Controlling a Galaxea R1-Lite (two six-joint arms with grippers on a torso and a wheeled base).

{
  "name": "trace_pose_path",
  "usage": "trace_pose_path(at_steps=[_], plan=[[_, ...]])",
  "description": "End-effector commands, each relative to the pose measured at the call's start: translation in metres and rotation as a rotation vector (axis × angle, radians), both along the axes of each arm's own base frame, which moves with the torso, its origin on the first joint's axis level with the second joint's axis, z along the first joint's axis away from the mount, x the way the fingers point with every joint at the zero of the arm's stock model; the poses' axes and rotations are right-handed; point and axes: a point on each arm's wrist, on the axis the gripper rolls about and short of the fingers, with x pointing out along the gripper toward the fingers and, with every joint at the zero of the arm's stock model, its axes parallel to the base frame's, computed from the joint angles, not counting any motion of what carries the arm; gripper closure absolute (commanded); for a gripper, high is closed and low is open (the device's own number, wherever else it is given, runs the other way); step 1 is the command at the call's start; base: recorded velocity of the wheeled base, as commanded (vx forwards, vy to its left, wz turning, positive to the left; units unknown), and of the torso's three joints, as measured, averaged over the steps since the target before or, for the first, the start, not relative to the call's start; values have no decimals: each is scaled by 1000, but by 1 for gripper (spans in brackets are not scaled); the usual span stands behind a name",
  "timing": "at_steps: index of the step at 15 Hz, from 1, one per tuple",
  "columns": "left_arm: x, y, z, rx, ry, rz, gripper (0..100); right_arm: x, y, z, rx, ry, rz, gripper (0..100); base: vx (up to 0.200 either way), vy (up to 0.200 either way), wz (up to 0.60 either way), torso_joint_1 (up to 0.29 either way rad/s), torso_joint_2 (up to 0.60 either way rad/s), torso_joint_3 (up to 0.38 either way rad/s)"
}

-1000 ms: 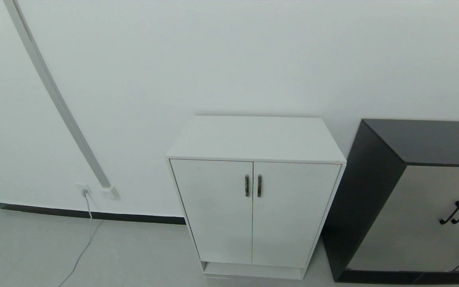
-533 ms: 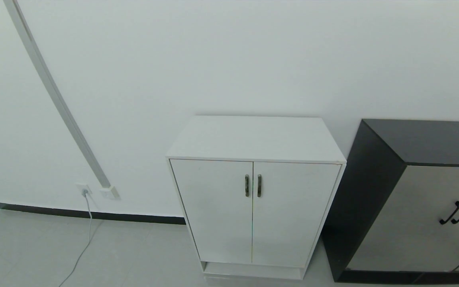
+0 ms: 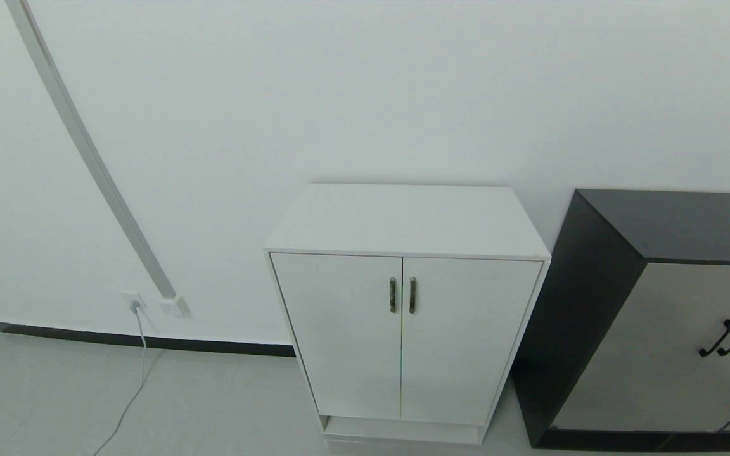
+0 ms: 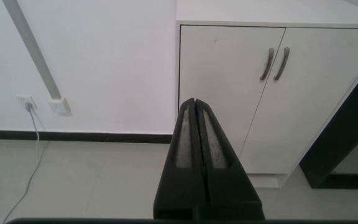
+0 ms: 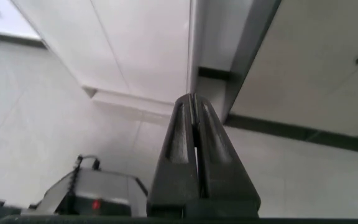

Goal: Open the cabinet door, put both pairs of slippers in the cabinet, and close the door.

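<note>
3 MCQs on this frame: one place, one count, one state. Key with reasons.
1. Where does the black cabinet with grey doors stand relative to the white two-door cabinet?
A. robot's left
B. robot's right
C. on top
2. How many dark bar handles are on the white cabinet's doors?
A. four
B. one
C. two
3. The white cabinet's doors are:
A. both shut
B. one ajar
C. both open
Key: 1 B: it stands at the head view's right. 2 C: one per door. 3 A: both sit flush.

White wall (image 3: 365, 95), grey tiled floor (image 3: 213, 405), black cabinet (image 3: 593, 304), wall socket (image 3: 132, 299)
</note>
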Motion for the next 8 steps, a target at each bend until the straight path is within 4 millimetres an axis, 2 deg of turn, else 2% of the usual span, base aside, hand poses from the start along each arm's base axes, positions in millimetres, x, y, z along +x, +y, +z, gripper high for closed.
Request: trace_pose_path(at_steps=[1, 8], plan=[[0, 0, 0, -2, 1, 0, 100, -5, -1, 0, 8, -68, -6, 100, 0, 0, 0, 0, 0, 0], [0, 0, 0, -2, 1, 0, 100, -21, -1, -2, 27, -267, -84, 100, 0, 0, 0, 0, 0, 0]])
